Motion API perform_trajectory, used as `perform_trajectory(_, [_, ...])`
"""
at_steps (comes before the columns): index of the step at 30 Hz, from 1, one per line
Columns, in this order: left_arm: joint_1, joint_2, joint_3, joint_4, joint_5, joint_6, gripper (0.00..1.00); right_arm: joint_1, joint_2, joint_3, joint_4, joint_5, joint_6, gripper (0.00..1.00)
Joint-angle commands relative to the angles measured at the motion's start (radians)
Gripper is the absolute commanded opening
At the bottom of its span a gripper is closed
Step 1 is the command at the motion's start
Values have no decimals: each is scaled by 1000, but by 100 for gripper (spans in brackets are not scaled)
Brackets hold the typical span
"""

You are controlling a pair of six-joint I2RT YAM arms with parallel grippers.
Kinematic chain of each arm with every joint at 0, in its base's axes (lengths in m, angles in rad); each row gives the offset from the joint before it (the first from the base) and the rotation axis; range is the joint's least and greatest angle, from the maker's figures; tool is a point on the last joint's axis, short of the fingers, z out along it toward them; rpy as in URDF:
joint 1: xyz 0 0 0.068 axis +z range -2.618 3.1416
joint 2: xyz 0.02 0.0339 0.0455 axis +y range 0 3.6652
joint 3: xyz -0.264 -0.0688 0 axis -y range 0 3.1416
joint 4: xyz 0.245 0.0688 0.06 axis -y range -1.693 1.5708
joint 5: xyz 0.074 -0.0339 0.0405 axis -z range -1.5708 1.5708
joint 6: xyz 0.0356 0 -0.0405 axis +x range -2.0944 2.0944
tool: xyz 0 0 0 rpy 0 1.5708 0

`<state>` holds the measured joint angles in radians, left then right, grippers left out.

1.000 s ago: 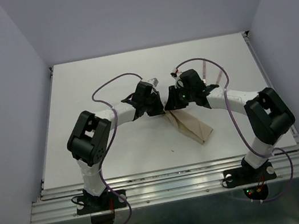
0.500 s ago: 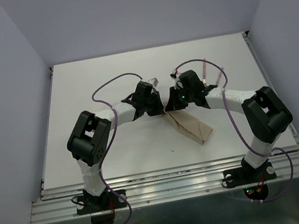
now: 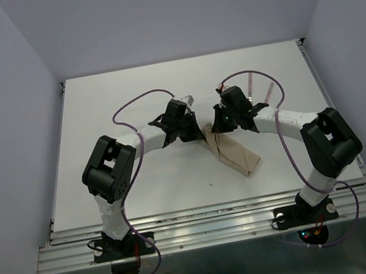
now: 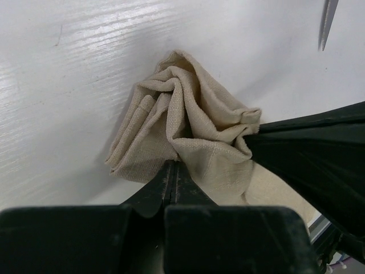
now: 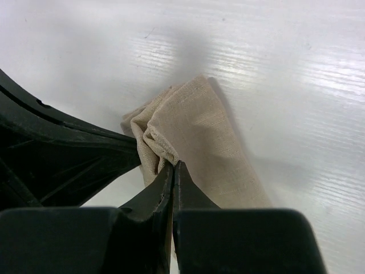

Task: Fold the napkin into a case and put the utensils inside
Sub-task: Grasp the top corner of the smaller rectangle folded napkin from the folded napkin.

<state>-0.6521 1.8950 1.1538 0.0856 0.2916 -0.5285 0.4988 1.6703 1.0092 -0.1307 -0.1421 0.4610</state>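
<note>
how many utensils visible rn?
2. One utensil lies on the table just beyond the right arm, near its wrist; the other utensil is just right of it. The arm covers part of each. More could be hidden under the arms.

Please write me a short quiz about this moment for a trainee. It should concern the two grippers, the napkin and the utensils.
1. True or false: the right gripper is shut on the napkin.
2. Fill in: the left gripper is shut on the ___.
3. Where do the utensils lie? A) inside the napkin B) on the table, apart from the napkin C) in a gripper

Key: 1 true; 2 napkin; 3 B.
</note>
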Motion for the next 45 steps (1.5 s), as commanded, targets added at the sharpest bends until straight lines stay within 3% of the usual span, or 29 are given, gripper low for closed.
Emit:
perform_trajectory(1, [5,-48,-12,22,20,15,0,6,-67,61,-29,104,-19,1])
perform_trajectory(9, [5,-57,-16,23,24,18,0,6,-58,98,-49,41,-68,1])
perform_trajectory(15, [6,-53,-14,22,26,19,0,6,-41,92,-50,-126,-87,1])
perform_trajectory(18, [8,-50,-16,23,27,16,0,6,-78,57,-47,-218,-114,15])
perform_trajectory(19, [8,-50,-17,23,27,16,0,6,-101,49,-53,-261,-128,39])
perform_trajectory(21, [8,-50,-19,25,27,15,0,6,-122,28,-70,-248,-139,46])
perform_trajectory(26, [8,-48,-17,26,29,18,0,6,-184,-14,-69,-113,-114,42])
perform_trajectory(32, [9,-53,-19,23,26,22,0,-23,-207,-32,-18,-13,-35,30])
perform_trajectory(45, [9,-48,-14,25,34,27,0,-23,-34,83,43,-100,-7,38])
